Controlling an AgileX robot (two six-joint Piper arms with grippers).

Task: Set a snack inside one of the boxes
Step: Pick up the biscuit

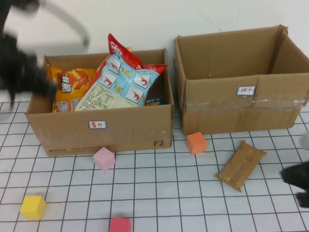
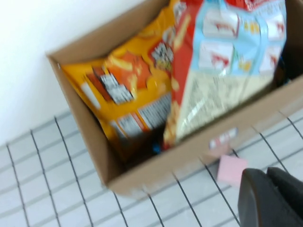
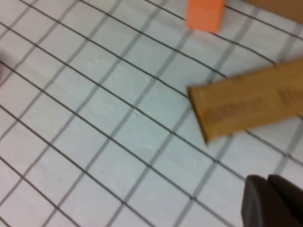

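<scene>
The left cardboard box (image 1: 101, 130) holds an orange snack bag (image 1: 72, 87) and a red, blue and white shrimp snack bag (image 1: 120, 79). The right cardboard box (image 1: 241, 108) looks empty. A brown snack packet (image 1: 240, 165) lies flat on the gridded table in front of the right box; it also shows in the right wrist view (image 3: 251, 104). My left gripper (image 2: 272, 201) is shut and empty, raised beside the left box's left end, blurred in the high view (image 1: 19, 72). My right gripper (image 3: 272, 203) is shut and empty, low at the right edge (image 1: 299, 183), right of the packet.
Foam cubes lie on the table: pink (image 1: 104, 159) in front of the left box, orange (image 1: 196, 143) in front of the right box's left end, yellow (image 1: 33, 207) at front left, red (image 1: 119, 225) at the front edge. A white wall stands behind the boxes.
</scene>
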